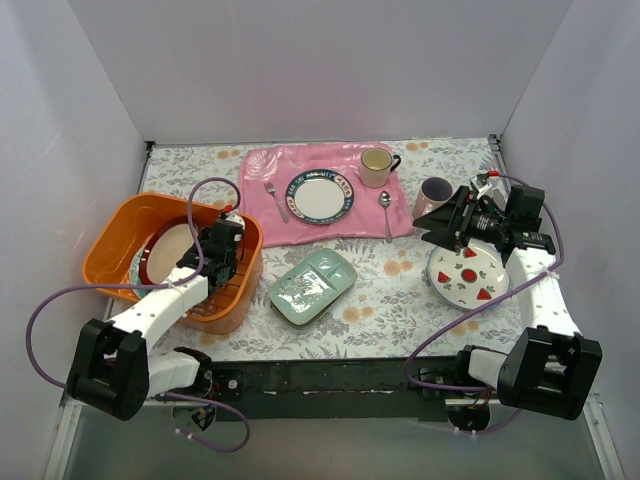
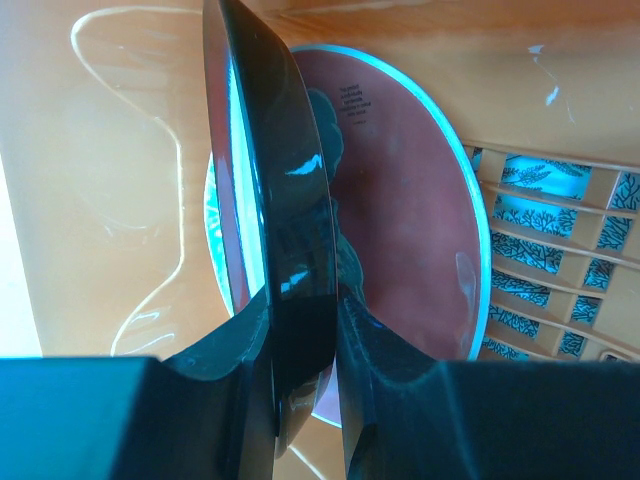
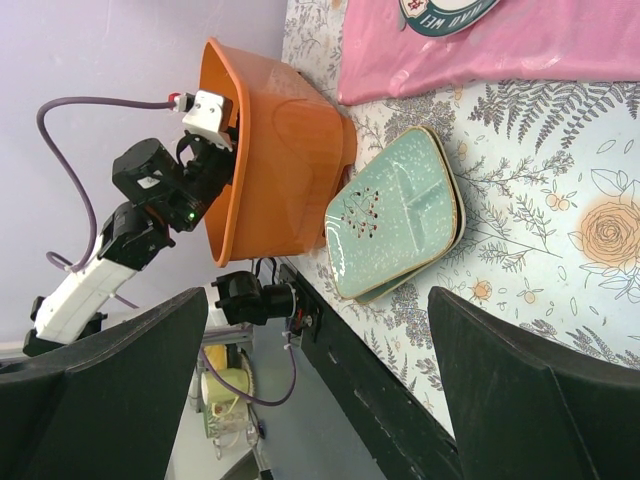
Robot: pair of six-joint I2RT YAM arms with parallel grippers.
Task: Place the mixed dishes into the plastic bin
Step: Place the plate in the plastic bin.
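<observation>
Two plates stand on edge inside the orange bin [image 1: 108, 240] at the table's left. The maroon-rimmed cream plate [image 1: 170, 248] is tilted upright, and behind it the red plate [image 2: 400, 250] with its teal edge leans against the bin wall above the slotted floor. The left gripper [image 1: 222, 250] reaches down into the bin, its jaws clamped on the maroon-rimmed plate's rim, which the left wrist view shows edge-on between the fingers.

The right gripper [image 1: 427, 229] hangs over the table's right side with its jaws spread wide and nothing between them. It is just beside the pink mug [image 1: 435, 194] and above the watermelon plate [image 1: 467, 276], which lies flat. The pale green tray [image 1: 313, 285] lies on the table just right of the bin.

On the pink mat [image 1: 340, 230] at the back are a blue-rimmed white plate [image 1: 321, 195], a fork [image 1: 276, 200], a spoon [image 1: 386, 213] and a cream-yellow mug [image 1: 377, 167].
</observation>
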